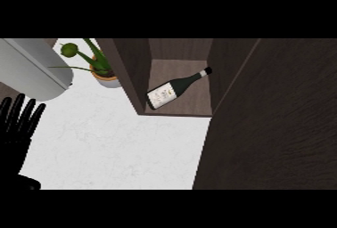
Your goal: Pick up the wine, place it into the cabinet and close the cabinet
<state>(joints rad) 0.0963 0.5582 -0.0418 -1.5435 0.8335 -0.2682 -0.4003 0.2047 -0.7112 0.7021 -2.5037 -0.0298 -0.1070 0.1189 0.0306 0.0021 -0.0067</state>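
A dark wine bottle (pixel 172 90) with a white label lies on its side on the shelf of the open cabinet (pixel 178 67), neck pointing up and to the right. The cabinet's dark wooden door (pixel 276 124) stands swung out and fills the right half of the view. My left hand (pixel 18 122) rests open at the left edge, fingers straight and pointing up, well away from the bottle. The right hand does not show.
A potted green plant (pixel 99 67) stands on the white counter (pixel 112 147) just left of the cabinet's side wall. A grey rounded appliance (pixel 36 67) sits at the upper left.
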